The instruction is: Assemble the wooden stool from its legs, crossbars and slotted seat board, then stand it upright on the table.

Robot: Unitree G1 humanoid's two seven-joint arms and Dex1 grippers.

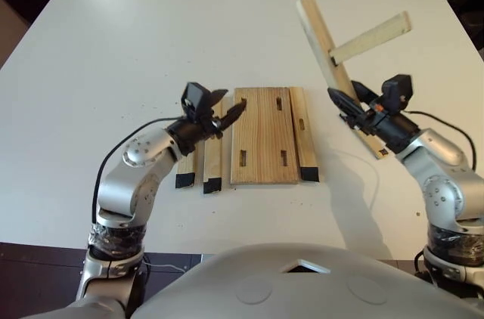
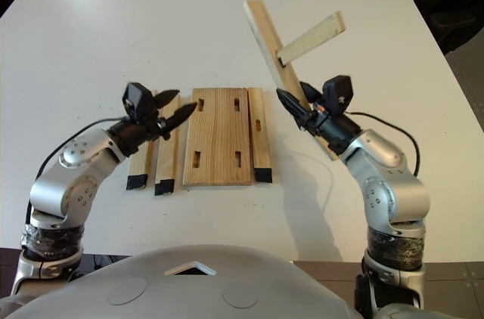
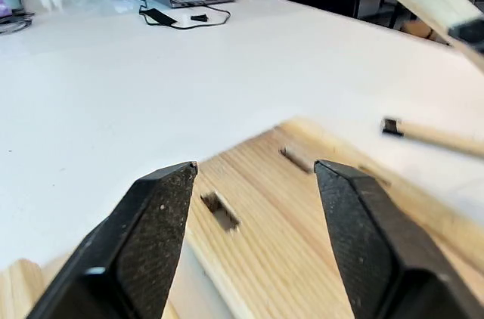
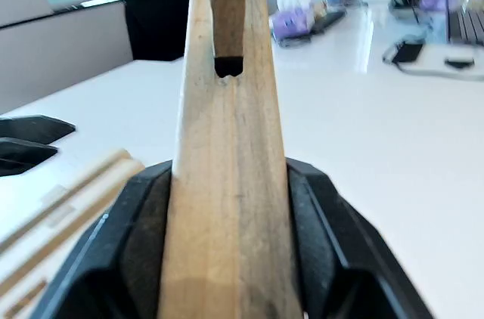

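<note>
— Seat board lies flat in the middle of the table, yes?
— Yes, with its slots facing up. Its long side points away from the robot.
— And the right gripper?
— Squeezed tight on a leg that has a crossbar stuck in it. That piece is over on the right of the board, with its far end up in the air.
— Which way does the leg point?
— Away from the robot too, leaning a bit toward the board at the far end. So it runs nearly the same way as the board.
— So the board is to the left of that piece?
— Yes. I think the piece must go left to reach the slots. Another leg lies just beside the board's right edge, in between.
— What about the left gripper?
— Wide apart, holding nothing. It hangs by the board's left edge, over two more legs. It is the nearer one to the board.
</note>
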